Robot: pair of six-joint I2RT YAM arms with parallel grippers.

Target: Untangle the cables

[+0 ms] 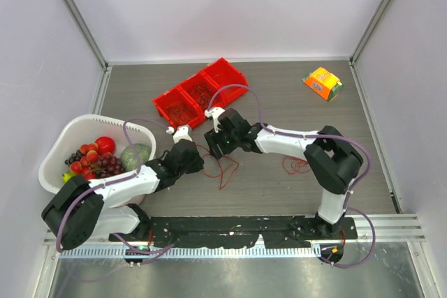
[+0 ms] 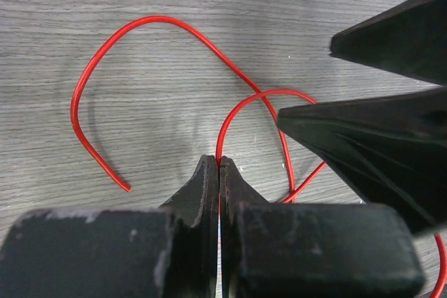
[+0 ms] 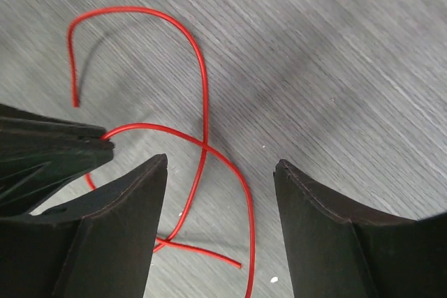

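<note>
One red cable (image 2: pixel 162 17) sits clamped in the left end effector (image 2: pixel 219 171) as an anchor; just ahead, the right end effector (image 3: pixel 222 160), spread wide, straddles its crossing, probably to tug.

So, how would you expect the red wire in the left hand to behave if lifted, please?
Probably floppy yet springy: the red wire holds open curves on the table. Likely light, being very thin. Its crossing loops may snag.
</note>
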